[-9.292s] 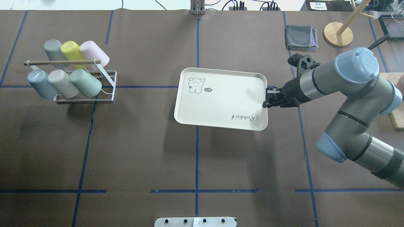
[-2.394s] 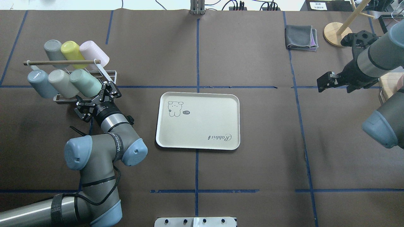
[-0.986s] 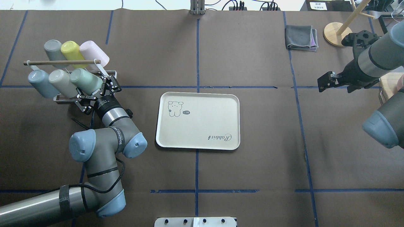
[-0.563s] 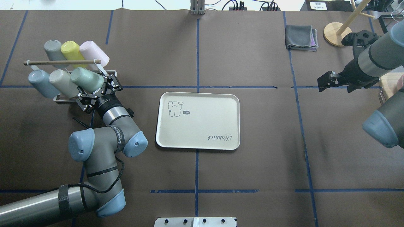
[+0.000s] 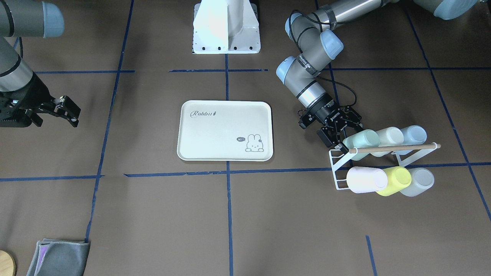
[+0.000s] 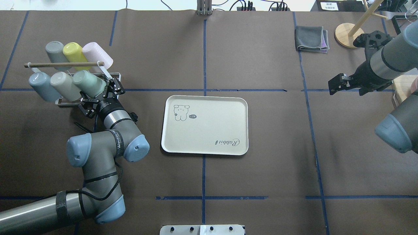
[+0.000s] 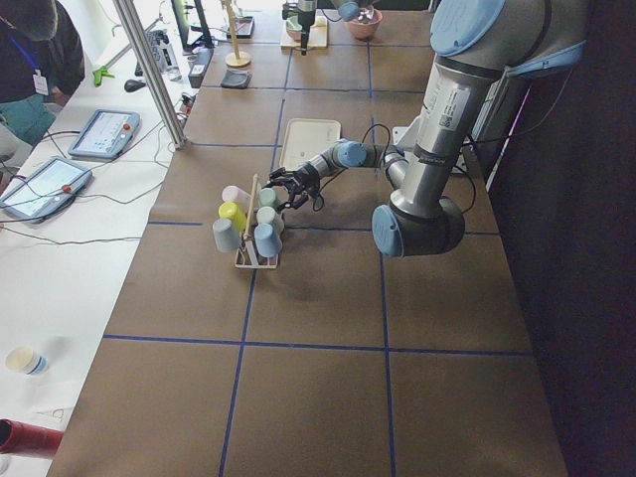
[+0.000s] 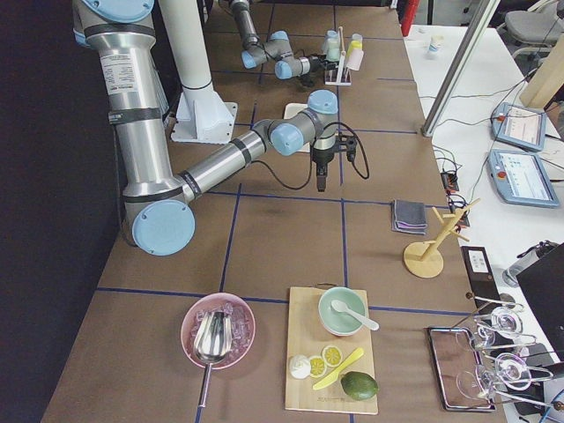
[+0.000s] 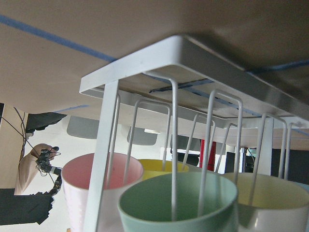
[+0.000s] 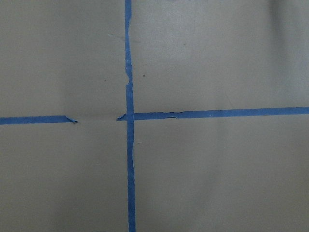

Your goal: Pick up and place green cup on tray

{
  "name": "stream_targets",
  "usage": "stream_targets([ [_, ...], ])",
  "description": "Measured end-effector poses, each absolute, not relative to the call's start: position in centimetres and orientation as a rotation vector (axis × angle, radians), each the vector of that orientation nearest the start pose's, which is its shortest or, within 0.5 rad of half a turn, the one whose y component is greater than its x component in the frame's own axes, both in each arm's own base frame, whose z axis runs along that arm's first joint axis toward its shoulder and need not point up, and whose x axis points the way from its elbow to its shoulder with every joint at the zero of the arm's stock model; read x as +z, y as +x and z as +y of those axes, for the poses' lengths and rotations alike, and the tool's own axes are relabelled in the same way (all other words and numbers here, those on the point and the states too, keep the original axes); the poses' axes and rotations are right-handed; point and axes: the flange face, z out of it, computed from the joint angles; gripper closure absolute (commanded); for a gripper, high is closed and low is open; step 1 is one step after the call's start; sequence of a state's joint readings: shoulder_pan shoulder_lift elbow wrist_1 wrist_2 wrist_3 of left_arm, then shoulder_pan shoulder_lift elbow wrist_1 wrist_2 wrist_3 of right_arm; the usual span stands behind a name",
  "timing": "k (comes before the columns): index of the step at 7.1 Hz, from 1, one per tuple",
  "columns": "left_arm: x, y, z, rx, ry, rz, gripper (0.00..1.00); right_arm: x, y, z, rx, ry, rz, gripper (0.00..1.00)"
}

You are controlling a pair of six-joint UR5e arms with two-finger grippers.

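While the green cup (image 6: 86,81) is hanging tilted on the rack (image 6: 65,103), its mouth end is being straddled by the wide-spread, empty fingers of the left claw (image 6: 98,93). The tray (image 6: 212,124) is lying flat, well off to that claw's side. The right claw (image 6: 333,85), parted and empty, is being held far beyond it.

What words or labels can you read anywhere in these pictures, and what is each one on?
"Rabbit": script in one corner of the tray.
"hi~", as far as it can be read: dark bubble beside the bunny drawing on the tray.
White lettering on the left arm's strap: too blurred to read.
White lettering on the wrist of the left tool: too small to read.
White sign past the table's far edge: too small to read.
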State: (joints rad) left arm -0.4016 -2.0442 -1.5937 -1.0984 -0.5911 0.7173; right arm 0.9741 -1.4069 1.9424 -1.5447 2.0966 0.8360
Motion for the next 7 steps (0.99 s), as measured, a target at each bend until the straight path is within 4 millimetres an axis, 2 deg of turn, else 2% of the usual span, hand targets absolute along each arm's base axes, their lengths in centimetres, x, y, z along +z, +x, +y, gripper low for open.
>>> stream_targets([
  [4, 40.7, 49.6, -45.6, 1.721, 0.256, -1.100, 0.01, 40.1, -23.3, -49.1, 0.081, 0.079, -0.746, 0.00],
  [7, 41.6, 48.4, -45.0, 1.727, 0.248, -1.101, 0.01, 40.0, -23.3, -49.1, 0.082, 0.080, -0.748, 0.00],
])
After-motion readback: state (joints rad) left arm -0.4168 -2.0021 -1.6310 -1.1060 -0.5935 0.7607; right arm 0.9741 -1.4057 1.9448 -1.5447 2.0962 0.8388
